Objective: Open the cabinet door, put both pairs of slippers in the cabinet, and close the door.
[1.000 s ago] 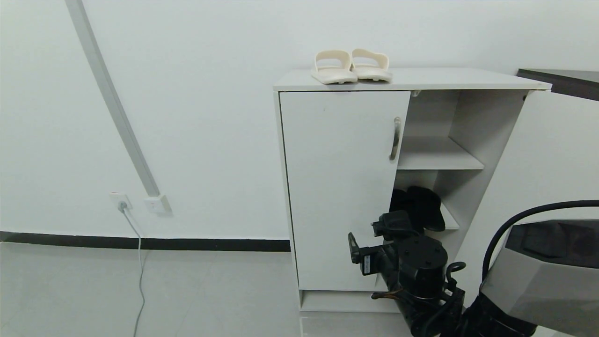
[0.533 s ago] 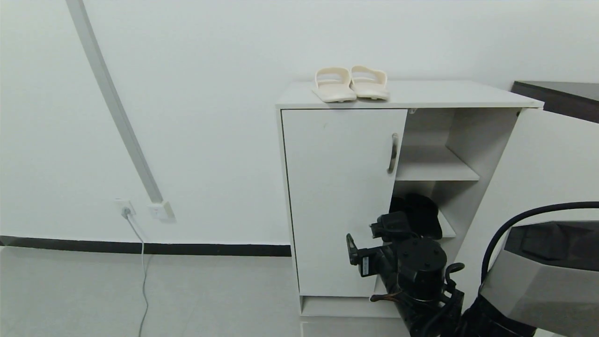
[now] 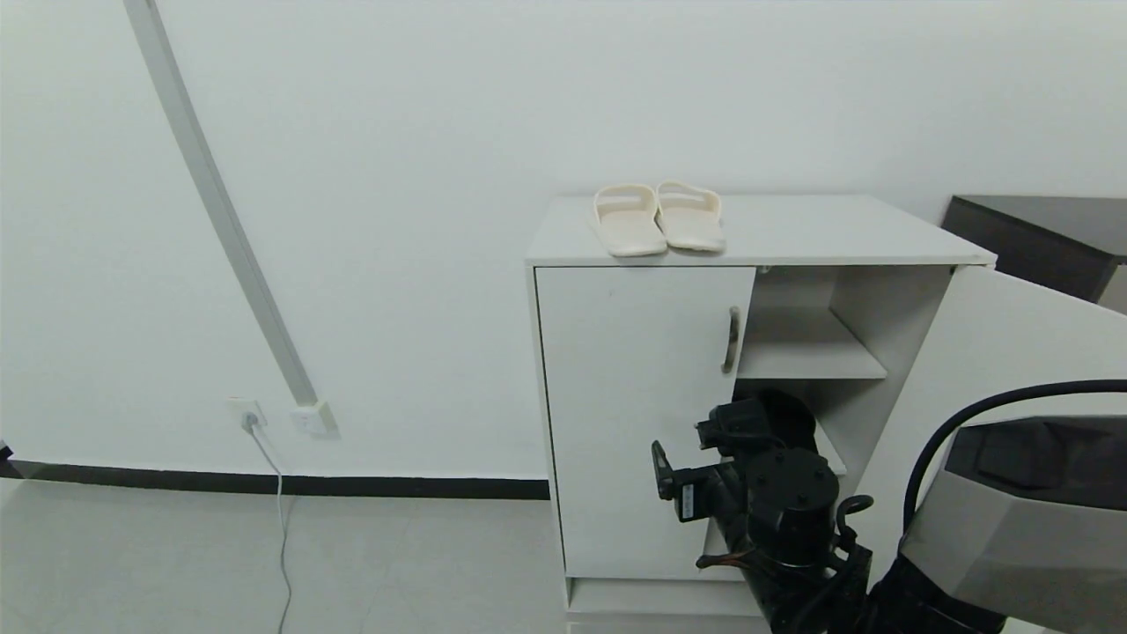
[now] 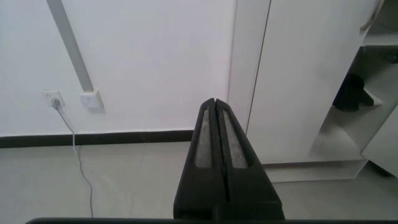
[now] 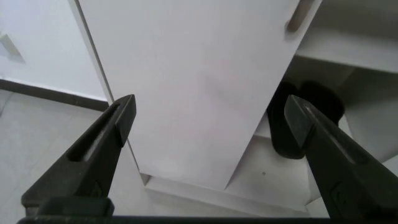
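Observation:
The white cabinet [image 3: 757, 231] has its left door [image 3: 638, 414] closed and its right door [image 3: 995, 352] swung open. A cream pair of slippers [image 3: 659, 217] lies on the cabinet top. A black pair of slippers [image 5: 320, 99] sits on the lower shelf and is partly hidden behind my right arm [image 3: 788, 502] in the head view. My right gripper [image 5: 210, 112] is open and empty, low in front of the closed door's edge and short of the black pair. My left gripper [image 4: 214, 102] is shut and empty, out over the floor to the left of the cabinet [image 4: 298, 81].
The upper shelf [image 3: 810, 357] holds nothing. A wall socket [image 3: 246, 412] with a hanging cable and a slanted wall conduit [image 3: 220, 220] are on the left, above bare floor. A dark table [image 3: 1039, 229] stands behind the open door.
The head view has shifted, so the cabinet now sits lower in the picture and more of its top shows. The slippers, the doors and the right arm keep their places.

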{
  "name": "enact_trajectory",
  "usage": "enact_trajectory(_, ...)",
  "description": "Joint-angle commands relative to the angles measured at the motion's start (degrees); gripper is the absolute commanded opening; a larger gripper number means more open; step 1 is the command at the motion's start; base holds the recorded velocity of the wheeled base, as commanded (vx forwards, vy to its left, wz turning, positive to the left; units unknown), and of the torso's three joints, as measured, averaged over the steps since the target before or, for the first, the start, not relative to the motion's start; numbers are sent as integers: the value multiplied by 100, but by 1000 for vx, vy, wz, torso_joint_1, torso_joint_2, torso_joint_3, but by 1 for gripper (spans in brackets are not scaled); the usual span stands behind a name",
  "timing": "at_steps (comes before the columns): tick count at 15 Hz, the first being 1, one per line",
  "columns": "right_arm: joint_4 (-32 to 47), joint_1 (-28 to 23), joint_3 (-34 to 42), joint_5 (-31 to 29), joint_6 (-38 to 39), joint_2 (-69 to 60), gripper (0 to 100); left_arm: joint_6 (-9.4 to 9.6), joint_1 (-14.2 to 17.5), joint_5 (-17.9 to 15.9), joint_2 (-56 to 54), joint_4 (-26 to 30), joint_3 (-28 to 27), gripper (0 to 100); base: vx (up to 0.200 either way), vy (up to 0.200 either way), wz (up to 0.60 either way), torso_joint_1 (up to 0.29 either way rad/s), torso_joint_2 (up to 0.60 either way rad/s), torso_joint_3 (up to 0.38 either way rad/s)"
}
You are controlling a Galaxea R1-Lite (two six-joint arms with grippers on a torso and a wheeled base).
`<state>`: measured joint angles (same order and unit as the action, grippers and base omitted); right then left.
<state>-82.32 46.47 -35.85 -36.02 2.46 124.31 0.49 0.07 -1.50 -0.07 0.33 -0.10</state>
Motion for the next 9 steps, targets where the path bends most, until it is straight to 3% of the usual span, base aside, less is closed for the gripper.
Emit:
enact_trajectory(1,-3,2,-1,-1,0,15,100,-5,1,1,7,2,1,0,0,0,0,159,-471,-315)
enact_trajectory(9,-3,11,-1,-1,0,15,100,-5,1,1,7,2,1,0,0,0,0,190,-503,-317)
